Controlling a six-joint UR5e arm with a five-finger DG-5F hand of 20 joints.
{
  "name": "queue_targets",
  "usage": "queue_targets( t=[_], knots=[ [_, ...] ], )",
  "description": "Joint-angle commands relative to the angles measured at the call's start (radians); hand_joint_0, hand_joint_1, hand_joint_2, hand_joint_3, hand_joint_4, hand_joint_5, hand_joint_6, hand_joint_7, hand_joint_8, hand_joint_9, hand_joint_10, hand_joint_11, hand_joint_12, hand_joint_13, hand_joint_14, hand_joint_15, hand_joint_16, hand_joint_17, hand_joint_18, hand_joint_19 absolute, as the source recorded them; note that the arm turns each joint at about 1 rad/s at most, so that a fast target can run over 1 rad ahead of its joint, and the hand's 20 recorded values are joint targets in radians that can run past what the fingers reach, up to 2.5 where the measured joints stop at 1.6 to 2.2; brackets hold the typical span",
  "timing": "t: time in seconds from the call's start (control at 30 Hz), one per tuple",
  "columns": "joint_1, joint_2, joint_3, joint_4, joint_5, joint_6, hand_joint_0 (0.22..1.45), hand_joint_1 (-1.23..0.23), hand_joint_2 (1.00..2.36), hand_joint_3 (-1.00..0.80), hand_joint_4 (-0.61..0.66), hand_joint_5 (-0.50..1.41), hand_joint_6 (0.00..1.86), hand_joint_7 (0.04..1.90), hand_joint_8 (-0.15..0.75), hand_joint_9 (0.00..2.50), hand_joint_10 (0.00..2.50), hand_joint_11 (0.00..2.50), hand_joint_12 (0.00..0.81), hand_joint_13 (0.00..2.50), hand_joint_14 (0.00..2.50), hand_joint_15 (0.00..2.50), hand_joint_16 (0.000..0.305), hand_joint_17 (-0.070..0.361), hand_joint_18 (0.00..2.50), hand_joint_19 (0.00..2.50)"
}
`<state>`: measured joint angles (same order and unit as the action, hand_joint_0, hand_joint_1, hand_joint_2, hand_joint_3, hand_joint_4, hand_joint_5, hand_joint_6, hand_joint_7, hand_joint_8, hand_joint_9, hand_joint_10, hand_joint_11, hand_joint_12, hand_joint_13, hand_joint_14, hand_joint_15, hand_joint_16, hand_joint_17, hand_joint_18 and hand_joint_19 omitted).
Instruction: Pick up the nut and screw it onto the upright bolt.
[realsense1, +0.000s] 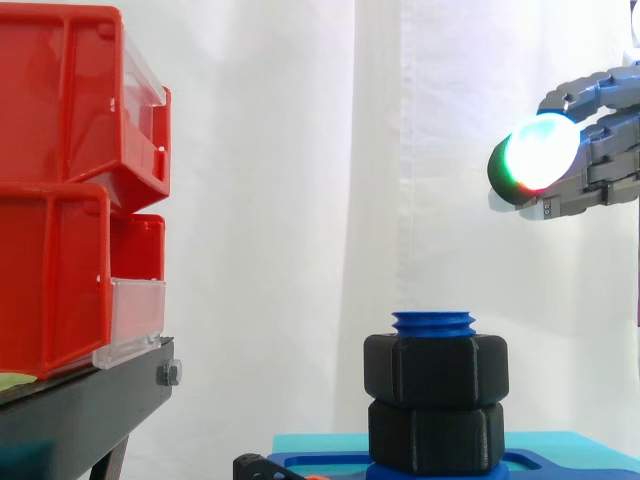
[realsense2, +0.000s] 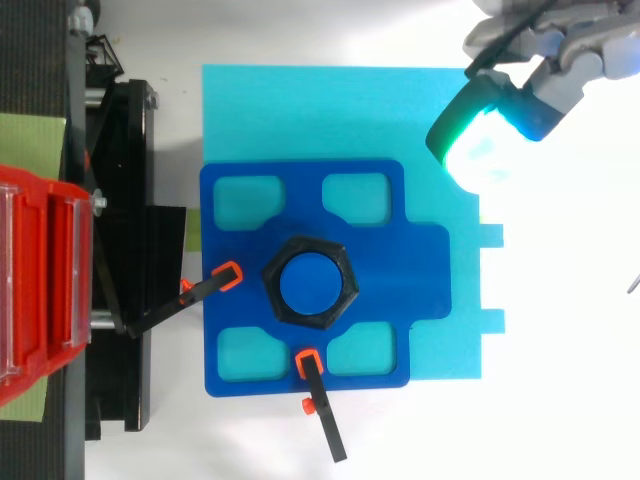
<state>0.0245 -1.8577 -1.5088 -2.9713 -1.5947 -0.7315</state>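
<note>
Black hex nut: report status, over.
Hand open, empty, above and right. Black hexagonal plastic nut sits on upright blue threaded bolt. Nothing between them.

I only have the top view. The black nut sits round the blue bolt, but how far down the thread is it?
Observer: From the side, the nut sits high. Just a stub of the bolt's thread shows above it.
Operator: What is under the nut?
Observer: A second black hex piece of the same width sits directly below it, touching it, and stands on the blue base.
Operator: And the hand's height?
Observer: The hand hangs well above the top of the bolt, off toward the side view's right edge and not over the bolt.
</note>
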Motion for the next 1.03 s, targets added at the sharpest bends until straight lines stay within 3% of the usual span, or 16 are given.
queue_targets(
  t=[0.0,1.0],
  knots=[
    [0.000,0.000,-0.001,0.000,-0.001,0.001,0.47,-0.25,1.00,-0.50,0.08,-0.24,0.50,0.67,0.178,0.16,0.00,0.00,0.331,0.07,0.00,0.00,0.042,0.095,0.00,0.00],
    [0.000,0.000,-0.001,0.000,0.001,0.000,0.48,-0.28,1.00,-0.50,0.10,-0.23,0.50,0.68,0.175,0.18,0.00,0.00,0.324,0.10,0.00,0.00,0.041,0.092,0.00,0.00]
  ],
)
